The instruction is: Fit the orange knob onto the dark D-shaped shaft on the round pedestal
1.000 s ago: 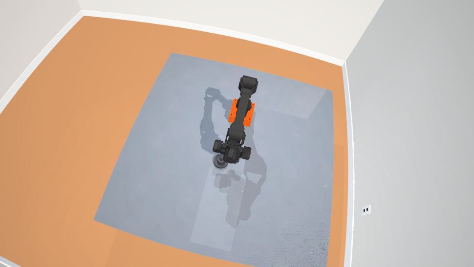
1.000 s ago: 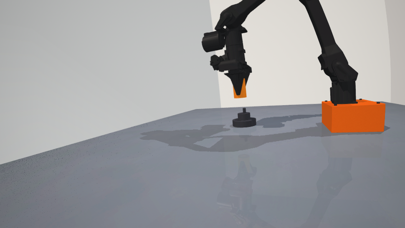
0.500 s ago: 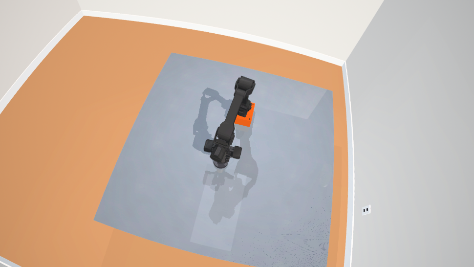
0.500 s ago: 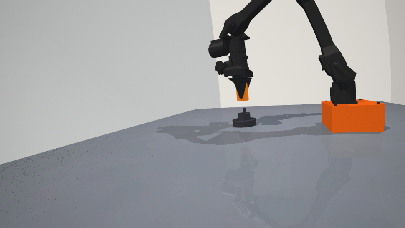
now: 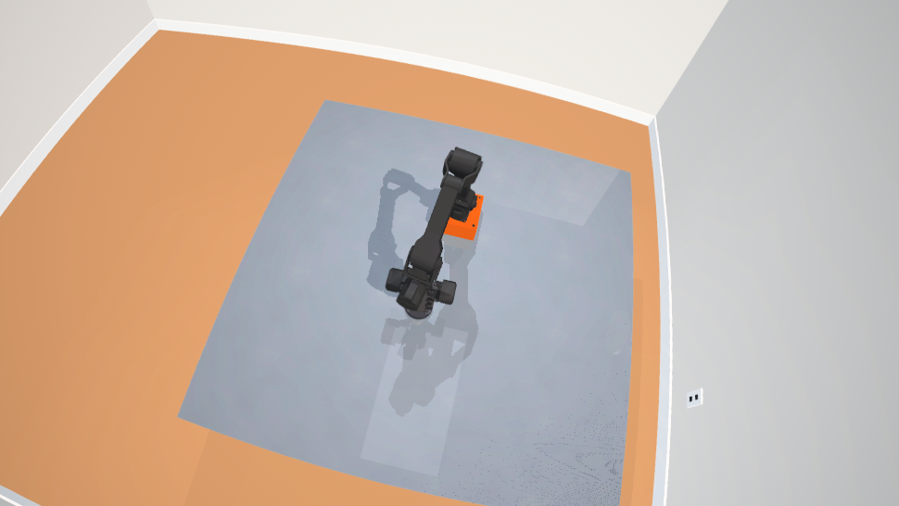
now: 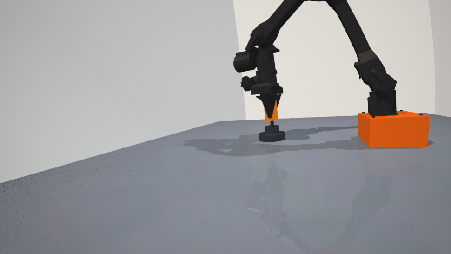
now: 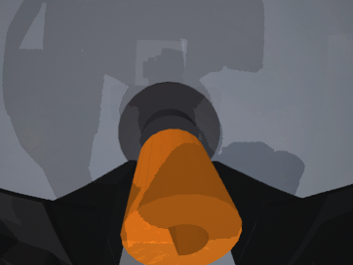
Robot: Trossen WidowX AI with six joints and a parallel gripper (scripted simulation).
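Gripper squeezing orange knob over post, maybe jamming if flat sides are not matching

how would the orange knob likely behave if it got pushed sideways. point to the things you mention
The orange knob [image 6: 275,114] [image 7: 182,170] looks rigid, its sides undented between the gripper's fingers, so it would probably shift without bending. Its round wall could let it roll if it lay loose on its side. Its tall shape suggests it might tip if pushed near the top while standing free.
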